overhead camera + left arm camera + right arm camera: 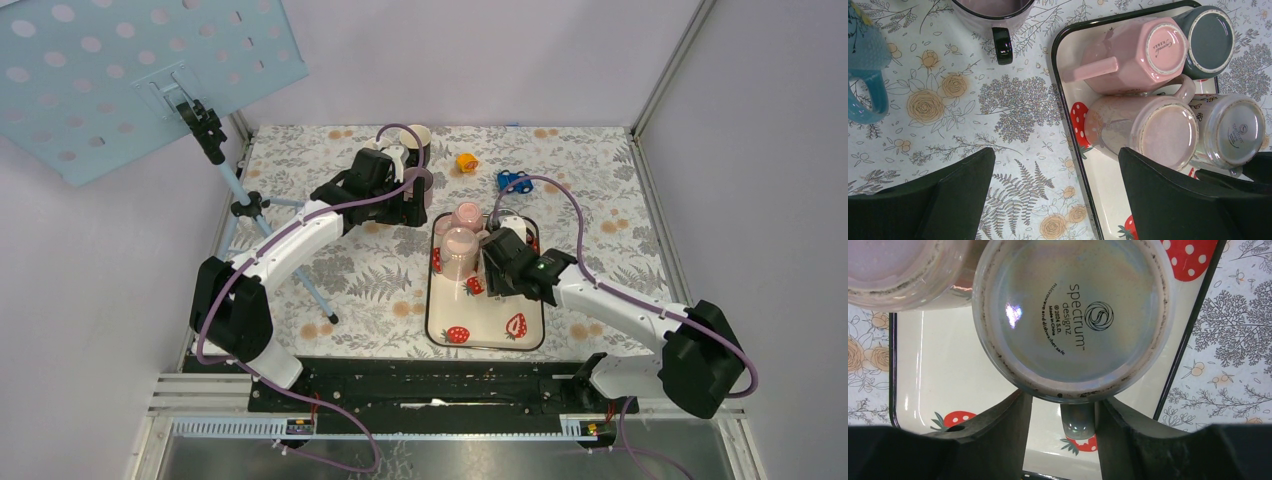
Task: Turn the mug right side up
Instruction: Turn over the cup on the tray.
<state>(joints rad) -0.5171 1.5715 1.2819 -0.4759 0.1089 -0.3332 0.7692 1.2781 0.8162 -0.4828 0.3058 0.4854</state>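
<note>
Grey mug, base up, sits just beneath the right gripper, its handle between the parted fingers.

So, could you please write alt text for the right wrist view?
An upside-down grey mug, its base stamped Spectrum Designz, fills the frame on a strawberry-print tray. The right tool is open, its fingers either side of the mug's handle.
</note>
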